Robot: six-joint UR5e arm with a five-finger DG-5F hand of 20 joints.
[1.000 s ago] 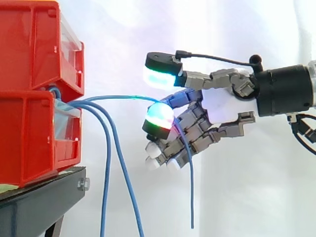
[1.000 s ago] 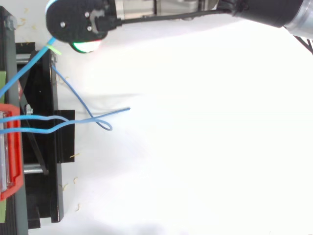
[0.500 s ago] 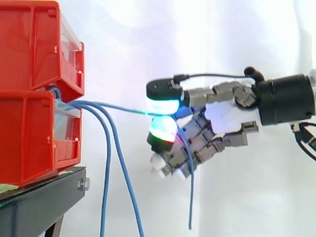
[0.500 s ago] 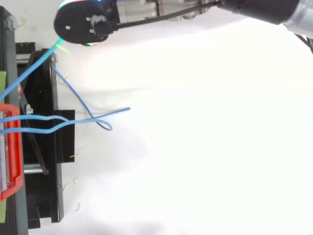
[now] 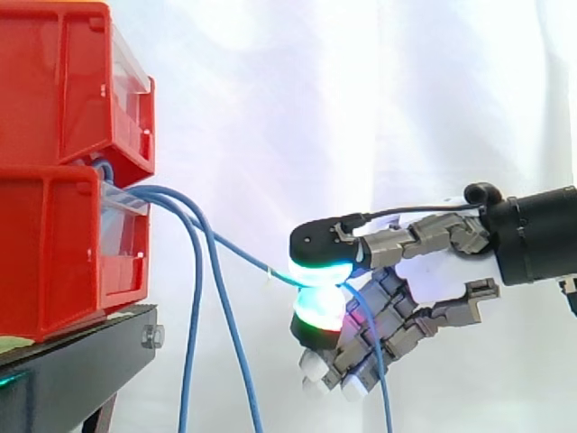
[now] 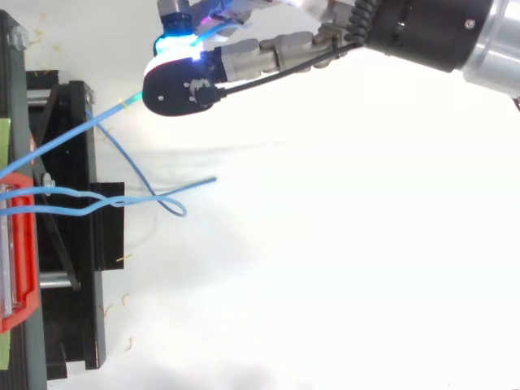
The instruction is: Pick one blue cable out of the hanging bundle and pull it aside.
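Two glowing fingertips (image 5: 317, 255), one cyan above and one green and red below, press together and pinch a thin blue cable (image 5: 236, 248) between them. The remaining fingers curl loosely beneath, their white tips pointing down and to the left. The hand (image 5: 424, 275) reaches in level from the right edge of the side view, in the lower half of the picture.

The pinched blue cable slopes down and to the right from the gap between two stacked red bins (image 5: 54, 253) to the pinch. Past the fingertips its free end hangs down in front of the curled fingers to the bottom edge. Seen from above, the same cable (image 6: 73, 132) is drawn out in a straight slanting line, apart from the rest of the bundle.

Two other blue cables (image 5: 193, 307) leave the same gap and droop side by side, close to the front edge of the black stand (image 5: 72, 370) that carries the bins. A white curtain (image 5: 361, 108) hangs behind everything.
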